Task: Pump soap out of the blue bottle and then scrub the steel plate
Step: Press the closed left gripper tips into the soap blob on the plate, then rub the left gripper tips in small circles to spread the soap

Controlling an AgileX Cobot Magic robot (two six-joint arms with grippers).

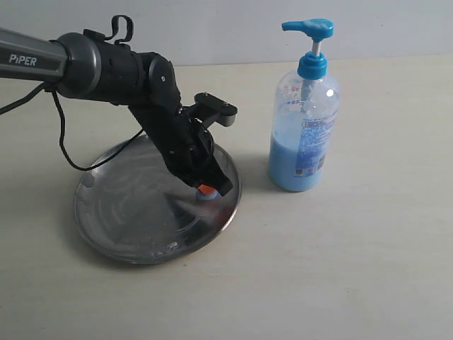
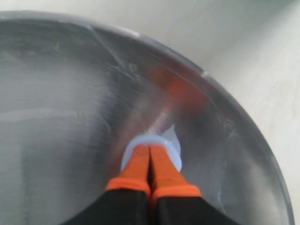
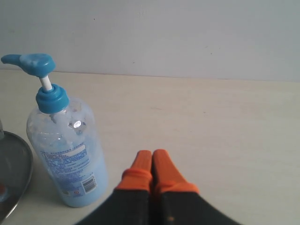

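Observation:
The steel plate (image 1: 120,212) lies on the table at the left, its surface streaked. My left gripper (image 1: 207,190) reaches down over the plate's right side. In the left wrist view the left gripper (image 2: 150,149) is shut, with nothing between its orange fingers. Its tips rest in a pale blue blob of soap (image 2: 172,144) on the steel plate (image 2: 61,117). The blue bottle (image 1: 303,134) stands upright to the right of the plate, about half full. My right gripper (image 3: 152,154) is shut and empty, hanging beside the blue bottle (image 3: 65,154) and apart from it. It does not show in the exterior view.
The left arm (image 1: 106,67) stretches in from the upper left, with a black cable (image 1: 67,145) looping beside it. The plate's rim (image 3: 14,164) shows just past the bottle in the right wrist view. A pale wall stands behind the beige table (image 1: 368,255).

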